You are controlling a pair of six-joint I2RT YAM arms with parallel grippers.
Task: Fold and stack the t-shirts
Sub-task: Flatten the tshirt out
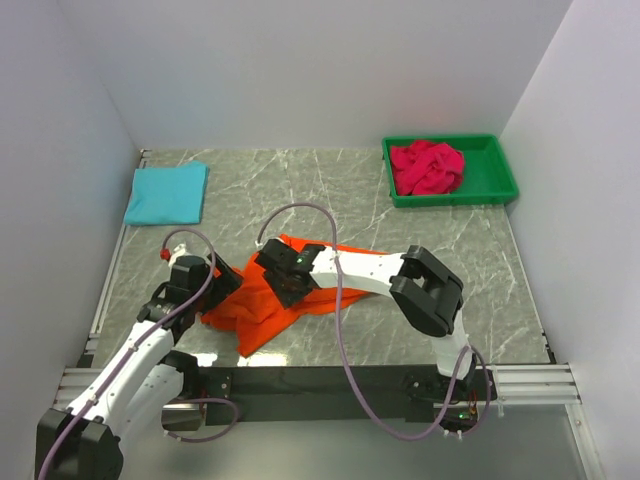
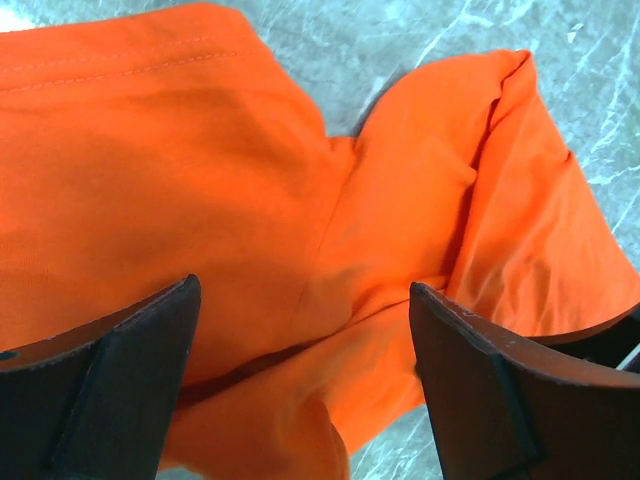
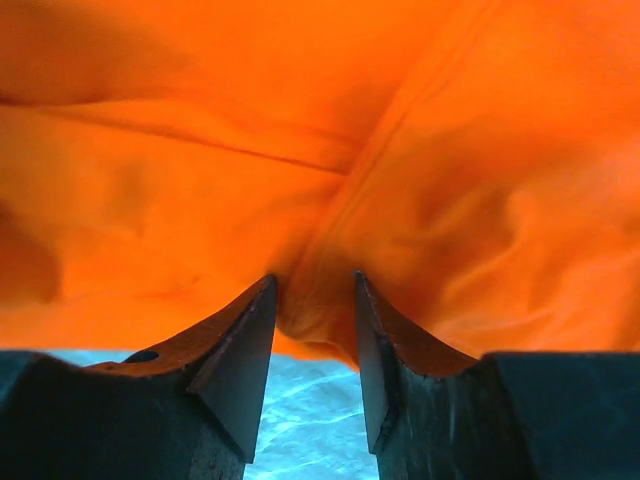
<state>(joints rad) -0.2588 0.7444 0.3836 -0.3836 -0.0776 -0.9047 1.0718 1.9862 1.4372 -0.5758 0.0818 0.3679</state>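
1. Top external view: only this camera takes in all three tees.
   - One orange t-shirt (image 1: 268,305) lies rumpled on the marble table (image 1: 400,240), under both tools.
   - One turquoise t-shirt (image 1: 167,192) lies folded flat, well beyond the left gripper (image 1: 222,285) and to its left.
   - One crimson-pink t-shirt (image 1: 427,166) is heaped in the single green bin (image 1: 500,185), far beyond the right gripper (image 1: 285,280) and off to its right.
   - Both grippers sit low on the orange cloth, the right one just right of the left.
2. Left wrist view: this view gives what the overhead view cannot, the gap between the jaws.
   - The two dark fingers (image 2: 110,370) stand wide apart, released and clamping nothing.
   - Orange fabric with a stitched hem fills the space between and ahead of them.
   - Bare marble shows beyond the cloth and at its lower edge.
3. Right wrist view: the picture is almost filled with orange.
   - The two fingers (image 3: 235,350) are drawn close, grasping a raised fold of the orange t-shirt that touches both pads.
   - A pale strip of surface shows beneath them.
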